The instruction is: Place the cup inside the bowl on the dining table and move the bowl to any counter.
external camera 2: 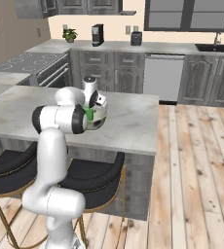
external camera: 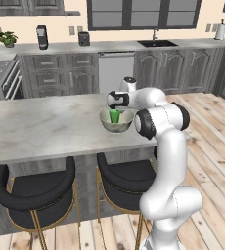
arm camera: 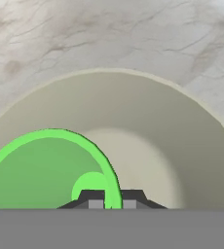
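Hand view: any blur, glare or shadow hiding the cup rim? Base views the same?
Hand view: sharp and flatly lit, no glare; the cup rim stays crisp against the bowl, with a soft pale patch on the bowl floor. Left base view: the bowl's outside has a mild sheen, and the gripper hides part of the cup. Right base view: low resolution, the arm covers most of the bowl.

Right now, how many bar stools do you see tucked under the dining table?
2, side by side under the dining table's near edge: left stool and right stool, partly behind the arm. More may sit out of frame.

Bright green cup (arm camera: 41, 170) in pale cream-green bowl (arm camera: 172, 126) on grey-veined marble dining table (external camera: 41, 127).
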